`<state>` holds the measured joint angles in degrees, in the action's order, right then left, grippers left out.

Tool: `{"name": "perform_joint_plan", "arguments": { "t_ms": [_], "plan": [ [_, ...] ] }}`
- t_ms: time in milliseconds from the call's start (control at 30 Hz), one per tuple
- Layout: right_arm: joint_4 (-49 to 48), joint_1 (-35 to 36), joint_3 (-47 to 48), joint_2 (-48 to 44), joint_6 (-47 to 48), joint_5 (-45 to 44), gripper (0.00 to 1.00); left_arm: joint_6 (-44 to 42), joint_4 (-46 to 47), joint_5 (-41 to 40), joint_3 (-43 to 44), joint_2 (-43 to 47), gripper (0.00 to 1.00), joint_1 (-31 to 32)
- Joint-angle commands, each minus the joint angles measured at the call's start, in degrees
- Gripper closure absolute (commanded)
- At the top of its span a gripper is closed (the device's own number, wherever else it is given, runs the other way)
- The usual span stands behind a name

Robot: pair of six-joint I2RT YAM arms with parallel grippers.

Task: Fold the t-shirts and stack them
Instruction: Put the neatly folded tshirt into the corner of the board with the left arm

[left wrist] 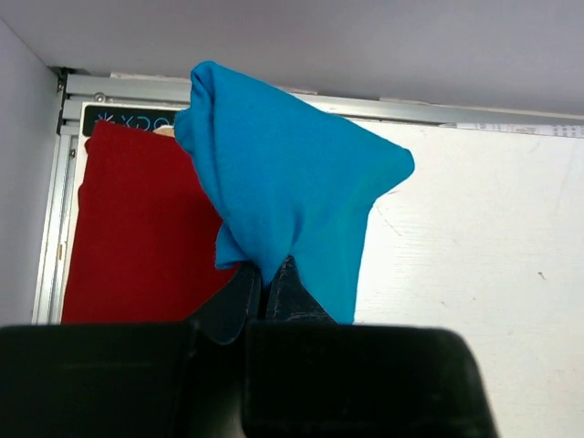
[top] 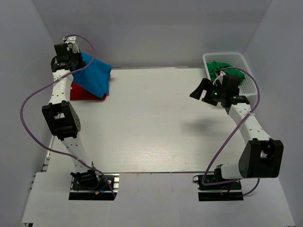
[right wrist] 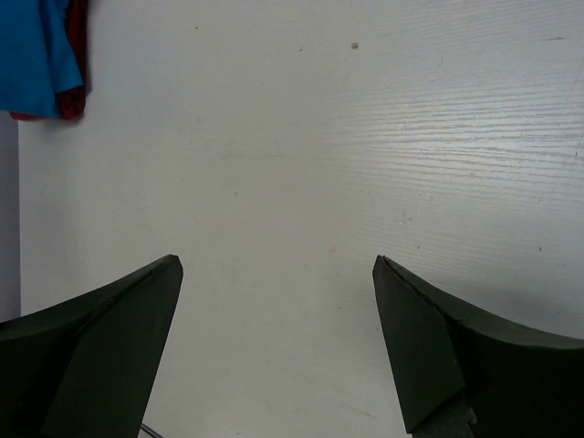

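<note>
Stacking the blue t-shirt (left wrist: 283, 182) onto the red t-shirt (left wrist: 137, 228)
Our left gripper (left wrist: 266, 283) is clenched on the bunched blue cloth above the red one, at the tabletop (top: 151, 127) far-left corner; we should lower it flat, edges aligned. Our right gripper (right wrist: 276, 263) hovers released beside the white basket (top: 246, 61), which holds green cloth (top: 222, 66)

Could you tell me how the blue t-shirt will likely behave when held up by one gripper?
Probably very floppy: the blue t-shirt droops in folds from the left gripper, which is shut on one bunch. It is likely light, since that small pinch seems to hold it up. It may land crumpled on the red t-shirt unless spread.
</note>
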<state>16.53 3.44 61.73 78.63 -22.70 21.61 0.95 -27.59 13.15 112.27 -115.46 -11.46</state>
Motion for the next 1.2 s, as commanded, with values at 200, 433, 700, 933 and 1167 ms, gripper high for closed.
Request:
{"name": "perform_joint_plan", "arguments": {
  "t_ms": [200,433,700,933,1167],
  "plan": [
    [-1.2,-0.1,2.0,-0.1,0.2,0.8,0.09,2.5,3.0,-8.8,-0.9,-1.4,1.0,0.1],
    [-0.4,-0.2,3.3,1.2,0.3,0.0,0.09,4.1,4.2,-20.2,-0.4,-4.9,1.0,-0.4],
    [-0.6,-0.2,3.7,3.2,-0.1,0.9,0.09,4.0,3.5,-18.2,2.5,-9.6,1.0,-2.0],
    [-0.8,-0.1,4.6,4.6,-0.4,1.4,0.09,7.2,-2.5,-22.2,11.1,-14.2,0.01,-2.0],
    [-0.9,-0.1,4.3,3.0,0.0,1.2,0.09,9.2,-4.3,-24.2,11.1,-12.6,0.01,-2.0]
  ]
}}
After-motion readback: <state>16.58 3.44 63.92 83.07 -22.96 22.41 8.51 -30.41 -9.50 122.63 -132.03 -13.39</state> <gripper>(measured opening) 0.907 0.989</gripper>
